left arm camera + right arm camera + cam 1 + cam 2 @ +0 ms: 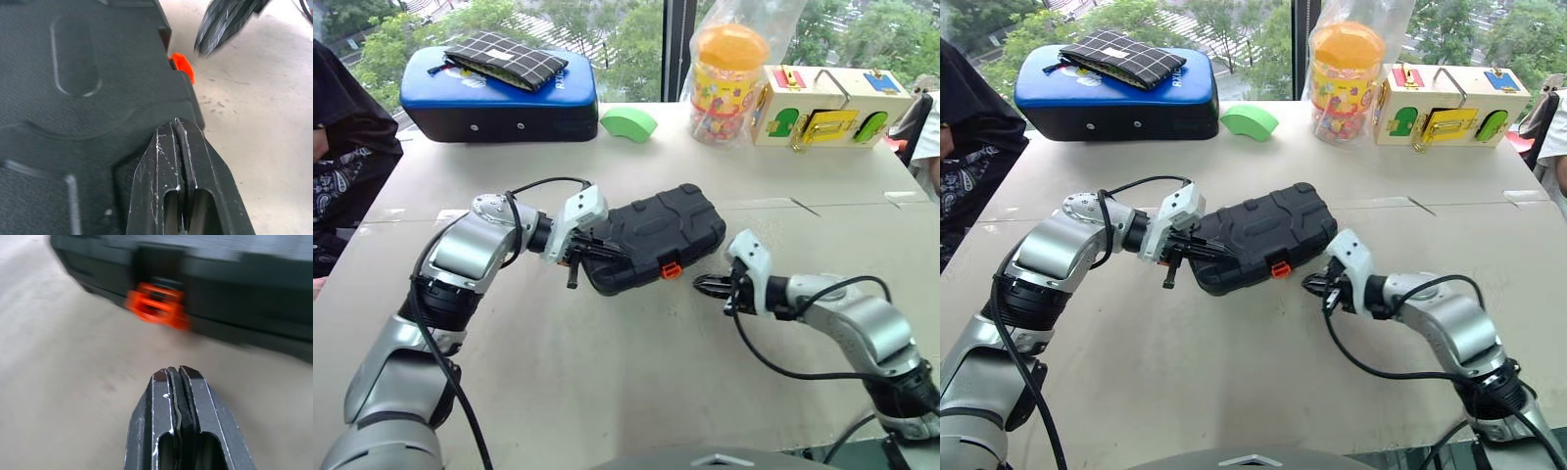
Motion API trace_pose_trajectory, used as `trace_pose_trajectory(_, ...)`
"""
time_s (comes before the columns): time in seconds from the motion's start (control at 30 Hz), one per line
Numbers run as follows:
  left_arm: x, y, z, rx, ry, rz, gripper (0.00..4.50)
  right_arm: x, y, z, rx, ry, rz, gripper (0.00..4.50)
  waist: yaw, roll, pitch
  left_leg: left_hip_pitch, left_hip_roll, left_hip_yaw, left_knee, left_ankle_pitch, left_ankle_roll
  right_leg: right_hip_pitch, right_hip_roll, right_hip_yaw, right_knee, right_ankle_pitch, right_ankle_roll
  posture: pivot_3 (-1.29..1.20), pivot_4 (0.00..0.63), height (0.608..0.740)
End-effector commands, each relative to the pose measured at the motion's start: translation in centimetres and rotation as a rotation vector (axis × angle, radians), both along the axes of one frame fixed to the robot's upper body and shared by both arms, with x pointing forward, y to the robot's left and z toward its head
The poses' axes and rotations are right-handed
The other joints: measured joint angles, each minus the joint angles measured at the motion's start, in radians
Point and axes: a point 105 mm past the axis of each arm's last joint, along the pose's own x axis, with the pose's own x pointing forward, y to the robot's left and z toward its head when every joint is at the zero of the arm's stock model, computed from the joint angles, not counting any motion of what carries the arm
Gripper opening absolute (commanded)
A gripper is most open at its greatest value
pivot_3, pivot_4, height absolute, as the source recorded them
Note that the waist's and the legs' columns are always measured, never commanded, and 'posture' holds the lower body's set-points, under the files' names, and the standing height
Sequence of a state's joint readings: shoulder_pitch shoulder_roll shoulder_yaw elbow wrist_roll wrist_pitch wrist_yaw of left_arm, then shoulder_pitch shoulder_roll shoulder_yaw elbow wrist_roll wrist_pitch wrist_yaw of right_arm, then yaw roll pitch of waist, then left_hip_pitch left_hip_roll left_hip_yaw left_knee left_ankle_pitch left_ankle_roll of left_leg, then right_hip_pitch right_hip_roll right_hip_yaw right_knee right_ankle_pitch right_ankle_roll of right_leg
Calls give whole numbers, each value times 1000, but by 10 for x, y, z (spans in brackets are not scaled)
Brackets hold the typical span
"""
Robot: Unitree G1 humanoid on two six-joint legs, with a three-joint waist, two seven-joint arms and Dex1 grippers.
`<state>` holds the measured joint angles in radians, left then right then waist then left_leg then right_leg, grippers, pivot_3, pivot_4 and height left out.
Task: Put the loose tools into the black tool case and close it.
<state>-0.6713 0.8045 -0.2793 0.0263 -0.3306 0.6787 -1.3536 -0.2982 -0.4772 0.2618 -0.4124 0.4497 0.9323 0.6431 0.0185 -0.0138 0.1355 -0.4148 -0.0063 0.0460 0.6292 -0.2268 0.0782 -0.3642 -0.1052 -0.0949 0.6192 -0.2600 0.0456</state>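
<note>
While the table (pixel 607 392) bears the closed black tool case (pixel 651 235) at its centre, the left gripper (pixel 597 253) presses the lid, fingers together, and the right gripper (pixel 705 286), likewise pinched together, points near the orange latch (pixel 671 269).

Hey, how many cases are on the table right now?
2. The black tool case lies closed mid-table between the left gripper and right gripper. The larger blue-topped case sits at the far left edge, a checked pouch on top.

Matt, grainy black plastic tool case (pixel 651 235) with glossy orange latch (pixel 671 269) on a smooth table (pixel 607 372).
</note>
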Motion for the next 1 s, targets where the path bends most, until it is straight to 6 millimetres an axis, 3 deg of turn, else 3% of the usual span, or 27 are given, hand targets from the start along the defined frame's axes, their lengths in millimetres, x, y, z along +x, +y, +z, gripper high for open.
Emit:
trace_pose_trajectory(0.03,-4,-8,-3,33,9,-26,38,9,11,4,13,-45,-16,0,4,0,0,-1,0,0,1,0,1,0,0,0,0,0,0,0,150,740)
trace_pose_trajectory(0.17,-7,-4,1,49,13,-30,38,15,23,-2,35,-32,-37,0,2,-1,0,-1,-1,0,1,4,0,0,0,0,0,2,3,0,150,740)
trace_pose_trajectory(0.37,-8,10,-3,71,19,-14,38,24,27,5,77,-53,-77,0,-6,0,0,0,-1,0,0,5,-1,0,0,0,2,2,3,0,150,740)
trace_pose_trajectory(0.67,-4,18,-22,89,11,10,38,27,25,48,180,-116,-69,0,-8,0,0,1,0,0,0,4,0,-1,1,0,3,2,3,0,150,740)
trace_pose_trajectory(1.0,-9,25,-51,145,32,17,38,33,33,75,278,-134,-62,0,-14,4,-7,2,0,0,0,2,2,-1,1,0,4,2,3,0,150,740)
